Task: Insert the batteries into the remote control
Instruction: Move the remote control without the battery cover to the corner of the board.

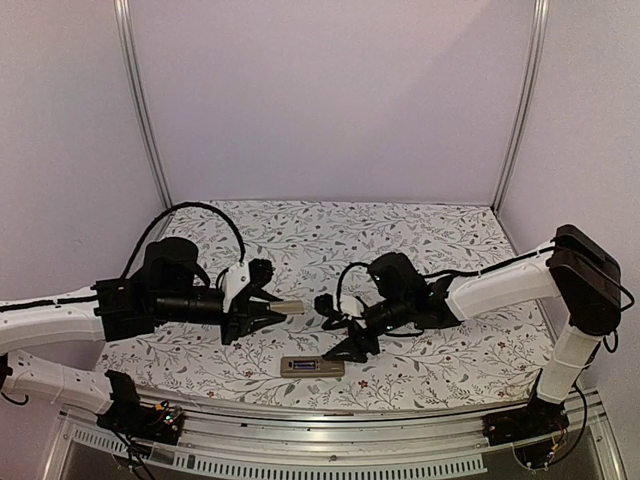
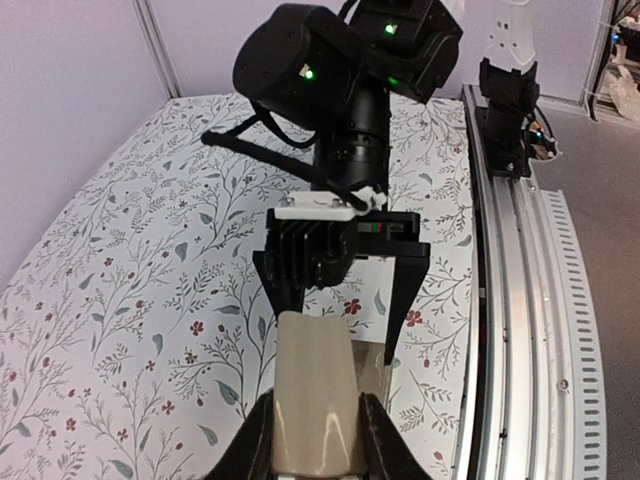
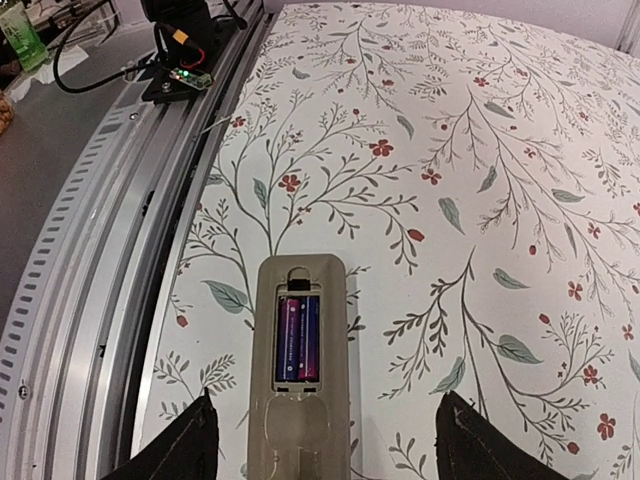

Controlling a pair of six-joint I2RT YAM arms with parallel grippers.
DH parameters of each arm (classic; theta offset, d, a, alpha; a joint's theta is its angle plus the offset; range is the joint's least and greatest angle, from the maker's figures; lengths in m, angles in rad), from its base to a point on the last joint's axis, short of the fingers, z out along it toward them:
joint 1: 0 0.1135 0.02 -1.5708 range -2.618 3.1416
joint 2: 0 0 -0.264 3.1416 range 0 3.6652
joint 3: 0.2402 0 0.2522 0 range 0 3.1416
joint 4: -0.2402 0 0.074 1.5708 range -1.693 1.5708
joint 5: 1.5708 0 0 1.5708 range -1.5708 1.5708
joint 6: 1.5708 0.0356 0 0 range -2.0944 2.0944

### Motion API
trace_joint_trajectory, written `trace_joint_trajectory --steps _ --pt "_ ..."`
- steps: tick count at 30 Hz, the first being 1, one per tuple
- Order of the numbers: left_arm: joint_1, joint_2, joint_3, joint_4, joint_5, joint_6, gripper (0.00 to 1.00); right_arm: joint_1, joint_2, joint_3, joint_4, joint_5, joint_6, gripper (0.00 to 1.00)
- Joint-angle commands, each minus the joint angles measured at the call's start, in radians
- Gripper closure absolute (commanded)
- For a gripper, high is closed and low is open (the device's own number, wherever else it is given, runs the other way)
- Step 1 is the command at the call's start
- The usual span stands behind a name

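The remote control (image 1: 312,367) lies back up near the table's front edge. In the right wrist view the remote (image 3: 298,420) shows its open recess with two dark purple-blue batteries (image 3: 298,338) side by side inside. My right gripper (image 3: 328,432) is open and empty, hovering above the remote with one finger on each side; it also shows in the top view (image 1: 337,330) and the left wrist view (image 2: 340,305). My left gripper (image 1: 272,310) is shut on the flat tan-grey cover piece (image 2: 313,395), held in the air left of the right gripper.
An aluminium rail (image 3: 90,250) runs along the table's near edge, close beside the remote. Both arm bases (image 1: 150,415) sit on it. Pale walls and metal posts (image 1: 140,100) enclose the floral cloth (image 1: 400,235).
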Motion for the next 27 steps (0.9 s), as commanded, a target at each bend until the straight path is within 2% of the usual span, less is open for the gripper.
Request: trace_joint_trajectory --steps 1,5,16,18,21,23,27 --pt "0.034 -0.062 -0.03 -0.063 -0.037 -0.018 0.76 0.027 0.055 -0.023 0.058 0.074 0.016 0.27" --pt "0.056 -0.098 -0.034 -0.063 -0.038 -0.018 0.75 0.063 0.094 -0.034 0.066 0.08 -0.004 0.26" --pt "0.082 -0.091 -0.035 -0.058 0.014 -0.05 0.75 0.064 0.183 -0.018 0.028 0.126 -0.071 0.29" --pt "0.084 -0.093 -0.037 -0.049 0.019 -0.057 0.75 0.064 0.193 -0.01 0.004 0.128 -0.102 0.33" --pt "0.085 -0.088 -0.049 -0.021 0.028 -0.07 0.75 0.061 0.196 -0.001 -0.051 0.125 -0.155 0.52" --pt "0.085 -0.077 -0.053 0.006 0.035 -0.083 0.75 0.047 0.188 0.003 -0.091 0.117 -0.197 0.62" --pt "0.084 -0.03 -0.072 0.108 0.093 -0.123 0.75 -0.002 0.15 -0.019 -0.149 0.068 -0.291 0.67"
